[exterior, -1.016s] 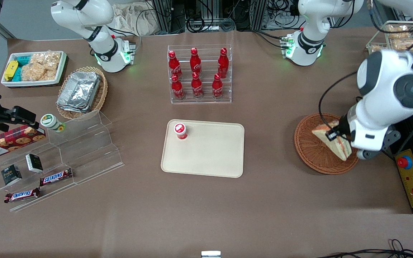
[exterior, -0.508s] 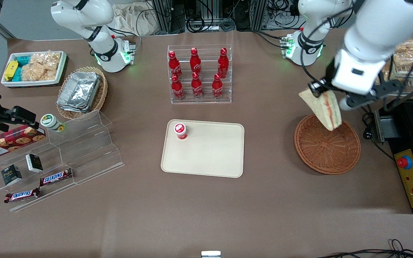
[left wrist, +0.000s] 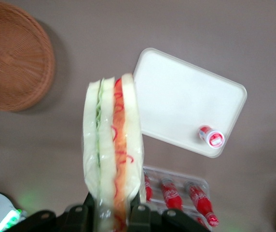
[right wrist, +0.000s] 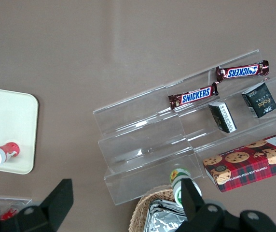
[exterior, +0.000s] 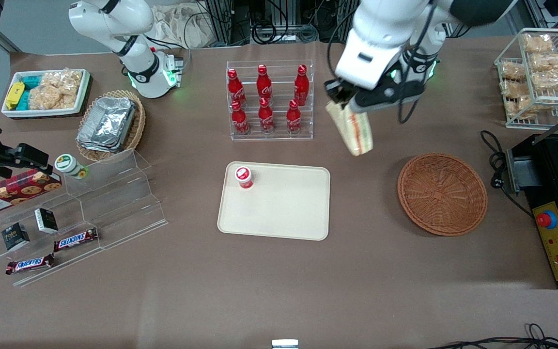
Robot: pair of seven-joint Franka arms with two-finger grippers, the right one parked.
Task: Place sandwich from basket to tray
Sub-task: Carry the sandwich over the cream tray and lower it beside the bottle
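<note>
The sandwich (exterior: 351,128) hangs in the air, pinched at its upper end by the gripper (exterior: 344,104), point down, above bare table between the bottle rack (exterior: 270,101) and the basket (exterior: 442,194). The wrist view shows both fingers (left wrist: 139,212) pressed against the bread. The tray (exterior: 279,213) lies nearer the front camera, most of its surface free; one small red-capped bottle (exterior: 244,177) stands in a corner. The basket holds nothing. Toward the parked arm's end, two bars (exterior: 75,239) read "SNICKERS".
</note>
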